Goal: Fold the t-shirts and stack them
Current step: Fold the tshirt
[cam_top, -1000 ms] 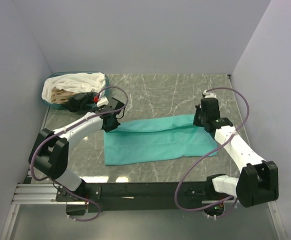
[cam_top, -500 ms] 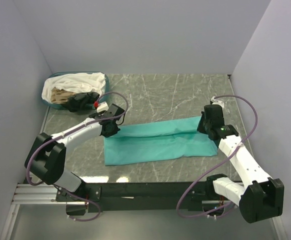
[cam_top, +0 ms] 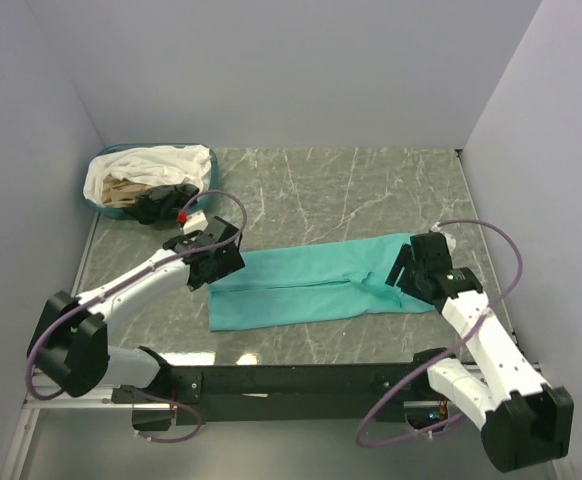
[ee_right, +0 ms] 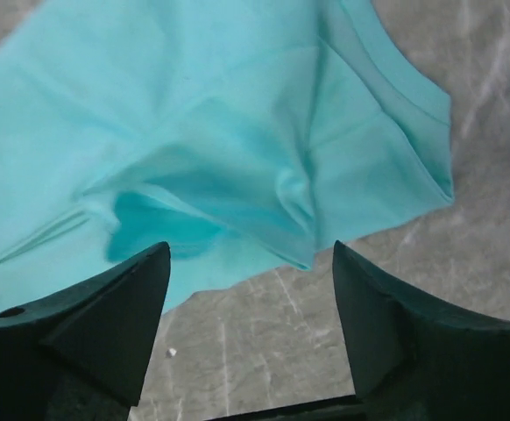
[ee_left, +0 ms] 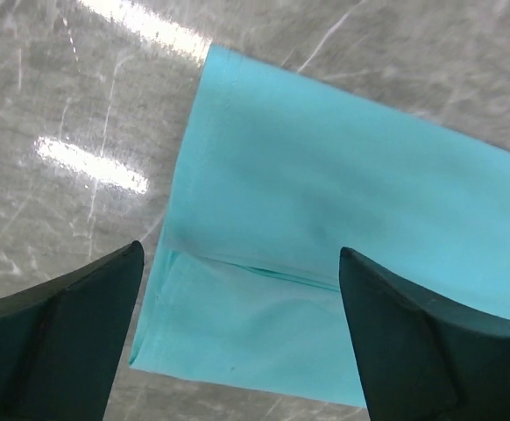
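A plain teal-green t-shirt (cam_top: 311, 285) lies on the marble table as a long band folded lengthwise. My left gripper (cam_top: 214, 268) hovers open over the band's left end (ee_left: 325, 193), with nothing between its fingers (ee_left: 62, 333). My right gripper (cam_top: 409, 270) is open over the right end (ee_right: 237, 105), where the cloth is bunched into a raised, puffed fold. Its fingers (ee_right: 395, 324) frame bare table at the shirt's edge. More t-shirts, white (cam_top: 161, 160), beige (cam_top: 121, 190) and black (cam_top: 161, 205), are heaped in the basket.
The oval teal-rimmed basket (cam_top: 98, 208) stands at the back left corner, close behind my left arm. Grey walls close in the table on the left, back and right. A black rail (cam_top: 291, 380) runs along the near edge between the arm bases.
Both grippers carried the shirt's far edge toward the near side, then opened and let go. The teal band is narrower now, and its right end has settled in a bunch.
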Tool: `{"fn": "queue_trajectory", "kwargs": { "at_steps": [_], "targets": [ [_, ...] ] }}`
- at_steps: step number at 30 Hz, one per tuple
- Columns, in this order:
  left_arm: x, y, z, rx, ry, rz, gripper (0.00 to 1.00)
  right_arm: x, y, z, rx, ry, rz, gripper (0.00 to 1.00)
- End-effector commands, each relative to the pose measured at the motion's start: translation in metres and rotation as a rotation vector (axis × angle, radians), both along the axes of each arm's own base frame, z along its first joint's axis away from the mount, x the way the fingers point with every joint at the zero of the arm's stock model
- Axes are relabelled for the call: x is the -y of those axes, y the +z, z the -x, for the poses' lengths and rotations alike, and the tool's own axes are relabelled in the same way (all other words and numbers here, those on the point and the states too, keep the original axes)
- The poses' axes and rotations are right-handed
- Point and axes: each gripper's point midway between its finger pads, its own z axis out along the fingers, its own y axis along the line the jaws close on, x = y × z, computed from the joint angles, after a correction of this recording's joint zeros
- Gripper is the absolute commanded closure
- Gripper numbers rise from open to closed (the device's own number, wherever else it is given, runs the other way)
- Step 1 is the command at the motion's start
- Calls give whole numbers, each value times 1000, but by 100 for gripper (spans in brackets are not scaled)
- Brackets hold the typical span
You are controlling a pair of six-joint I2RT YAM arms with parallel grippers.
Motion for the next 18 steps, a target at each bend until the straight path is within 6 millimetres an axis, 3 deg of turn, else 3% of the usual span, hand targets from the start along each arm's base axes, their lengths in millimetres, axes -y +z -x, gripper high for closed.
{"fn": "queue_trajectory", "kwargs": {
  "at_steps": [1, 5, 7, 9, 13, 18],
  "targets": [
    [9, 28, -13, 98, -14, 54, 1, -16, 34, -18, 153, 37, -87, 18],
    [36, 32, -31, 115, -111, 108, 1, -43, 62, -50, 265, 176, -163, 13],
    [45, 30, -37, 114, -140, 125, 1, -51, 60, -65, 245, 209, -176, 12],
    [56, 20, -42, 95, -168, 142, 1, -55, 51, -79, 196, 219, -174, 12],
    [66, -2, -45, 43, -198, 148, 1, -66, 17, -84, 64, 214, -225, 12],
    [58, -31, -39, -34, -181, 100, 1, -82, -31, -53, -99, 248, -287, 12]
  ]
}}
